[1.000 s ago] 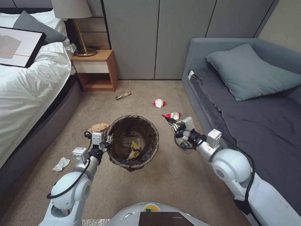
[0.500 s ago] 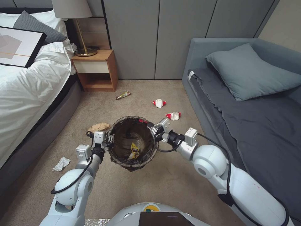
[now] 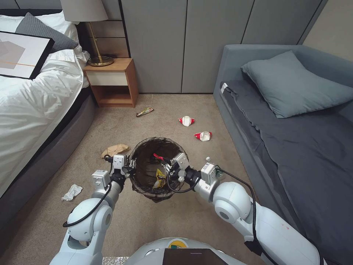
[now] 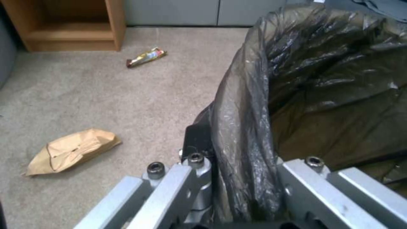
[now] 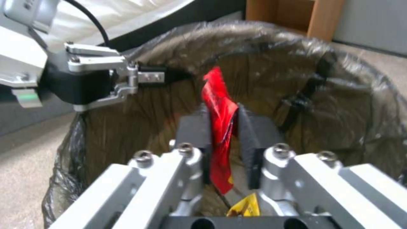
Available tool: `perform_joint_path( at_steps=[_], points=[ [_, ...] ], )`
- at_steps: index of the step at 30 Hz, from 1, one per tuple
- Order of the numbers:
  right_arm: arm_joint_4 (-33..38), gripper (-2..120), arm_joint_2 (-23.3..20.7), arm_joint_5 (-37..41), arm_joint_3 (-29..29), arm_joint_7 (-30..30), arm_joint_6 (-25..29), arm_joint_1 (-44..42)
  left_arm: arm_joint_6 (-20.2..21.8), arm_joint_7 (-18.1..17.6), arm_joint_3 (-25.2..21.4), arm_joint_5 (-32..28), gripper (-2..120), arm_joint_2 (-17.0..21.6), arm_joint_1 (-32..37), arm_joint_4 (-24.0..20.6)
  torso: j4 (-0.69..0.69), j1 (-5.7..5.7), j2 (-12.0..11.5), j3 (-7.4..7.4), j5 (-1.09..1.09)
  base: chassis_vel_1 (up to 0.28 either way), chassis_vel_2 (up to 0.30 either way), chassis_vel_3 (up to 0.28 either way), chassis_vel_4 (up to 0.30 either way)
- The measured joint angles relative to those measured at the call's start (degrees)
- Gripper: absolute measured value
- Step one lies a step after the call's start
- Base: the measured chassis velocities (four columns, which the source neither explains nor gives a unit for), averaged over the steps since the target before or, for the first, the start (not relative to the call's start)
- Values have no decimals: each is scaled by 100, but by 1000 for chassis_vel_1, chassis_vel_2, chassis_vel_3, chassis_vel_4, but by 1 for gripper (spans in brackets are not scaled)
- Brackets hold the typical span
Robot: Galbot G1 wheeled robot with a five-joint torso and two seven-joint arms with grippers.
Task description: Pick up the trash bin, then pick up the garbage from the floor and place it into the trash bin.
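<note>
I see the right gripper [image 3: 164, 161] over the mouth of the trash bin [image 3: 141, 176], its 2 pads [image 5: 196, 128] opening to let go of the red scrap [image 5: 220, 109], which stands up between them; the left gripper [image 3: 131, 164] clamps the bin's bagged rim, 1 finger [image 4: 197, 136] outside; a yellow wrapper [image 3: 159, 178] lies inside the bin; 2 crushed cups [image 3: 203, 135], a candy wrapper [image 3: 144, 111] and a brown paper bag [image 3: 115, 149] lie on the carpet.
</note>
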Motion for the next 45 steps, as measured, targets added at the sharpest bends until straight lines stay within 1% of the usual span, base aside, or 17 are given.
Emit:
perform_joint_path(
  at_steps=[5,6,9,10,13,14,17,18,19,21,22,28,29,32,36,43,45],
  points=[
    [26,40,20,-5,-22,110,-114,-74,0,7,6,-4,6,-28,5,-13,0,0,0,0,0,0,0,0,0],
    [26,40,20,-5,-22,110,-114,-74,0,7,6,-4,6,-28,5,-13,0,0,0,0,0,0,0,0,0],
    [73,55,33,-50,-21,104,-124,-180,0,12,4,-5,6,-30,12,-15,0,0,0,0,0,0,0,0,0],
    [73,55,33,-50,-21,104,-124,-180,0,12,4,-5,6,-30,12,-15,0,0,0,0,0,0,0,0,0],
    [43,68,52,-133,-3,45,-31,-200,0,13,12,-7,6,-38,12,-28,0,0,0,0,0,0,0,0,0],
    [43,68,52,-133,-3,45,-31,-200,0,13,12,-7,6,-38,12,-28,0,0,0,0,0,0,0,0,0],
    [86,85,48,-137,67,23,-15,-216,0,14,40,-7,6,-45,13,-35,1,0,0,0,0,0,0,0,0],
    [86,85,48,-137,67,23,-15,-216,0,14,40,-7,6,-45,13,-35,1,0,0,0,0,0,0,0,0],
    [123,90,41,-139,137,11,-2,-258,0,15,42,-7,6,-46,16,-43,1,0,0,0,0,0,0,0,0],
    [148,93,34,-140,187,-1,13,-291,0,15,42,-8,6,-46,18,-51,1,0,0,0,0,0,0,0,0],
    [202,98,20,-149,312,-35,57,-374,-1,16,39,-11,6,-48,23,-64,1,0,0,0,0,0,0,0,0],
    [494,100,-40,-257,1121,-164,298,-939,-8,24,-27,-90,6,-57,60,-133,0,-1,0,0,0,0,0,0,0],
    [494,100,-40,-257,1121,-164,298,-939,-8,24,-27,-90,6,-57,60,-133,0,-1,0,0,0,0,0,0,0],
    [628,100,18,-387,1695,-228,457,-1240,-17,28,-114,-165,6,-46,78,-152,0,0,0,0,1,0,0,0,0],
    [695,100,87,-495,1971,-187,576,-1391,-27,29,-157,-202,6,-37,94,-163,1,0,0,0,1,0,0,0,0],
    [862,100,471,-855,2715,-59,975,-2011,-61,36,-166,-225,6,-32,131,-231,1,0,0,0,0,0,0,0,0],
    [890,100,714,-1142,2995,-143,1179,-2282,-70,38,-172,-225,6,-24,139,-260,0,0,0,0,1,0,0,0,0]
  ],
)
